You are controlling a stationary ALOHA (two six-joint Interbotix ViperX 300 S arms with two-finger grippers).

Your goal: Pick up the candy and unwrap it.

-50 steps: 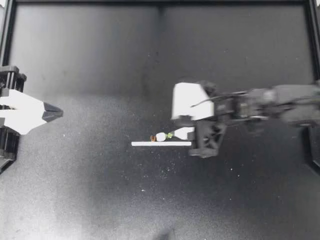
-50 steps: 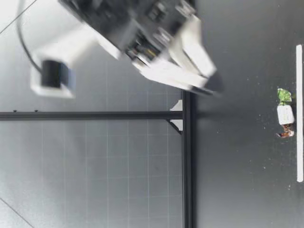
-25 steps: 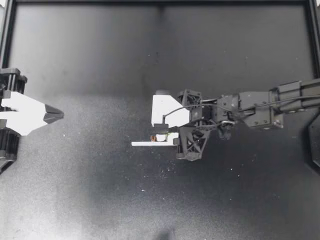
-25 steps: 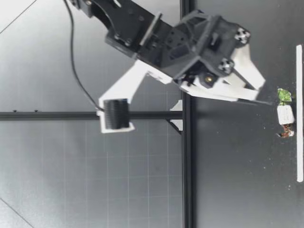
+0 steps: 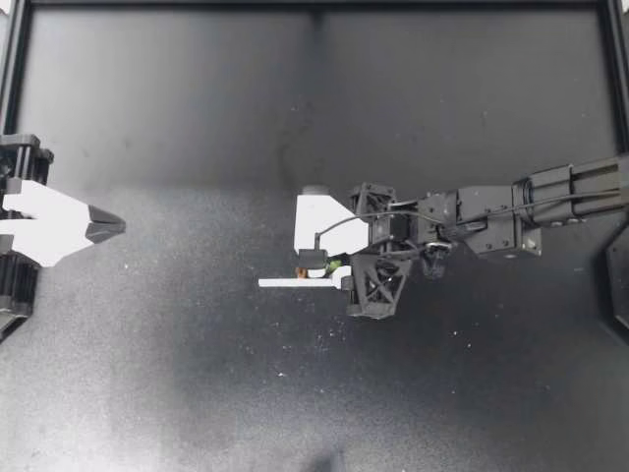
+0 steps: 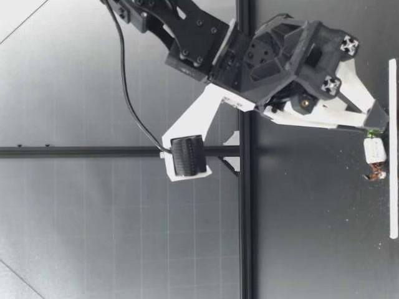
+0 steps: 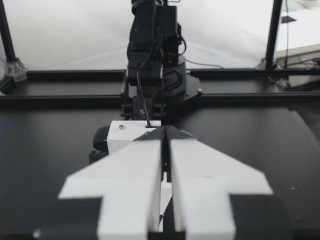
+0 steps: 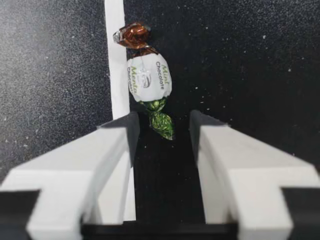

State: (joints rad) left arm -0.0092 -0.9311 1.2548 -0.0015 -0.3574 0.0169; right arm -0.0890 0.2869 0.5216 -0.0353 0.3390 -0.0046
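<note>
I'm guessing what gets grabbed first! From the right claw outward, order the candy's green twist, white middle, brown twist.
Right wrist view:
1. Green twisted wrapper end: between the open right claw's fingers.
2. White wrapped middle: just ahead.
3. Brown twisted wrapper end: farthest ahead.

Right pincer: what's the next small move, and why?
Probably close my right pincer: its open fingers straddle the wrapped candy's green twisted end, and neither touches it yet.
</note>
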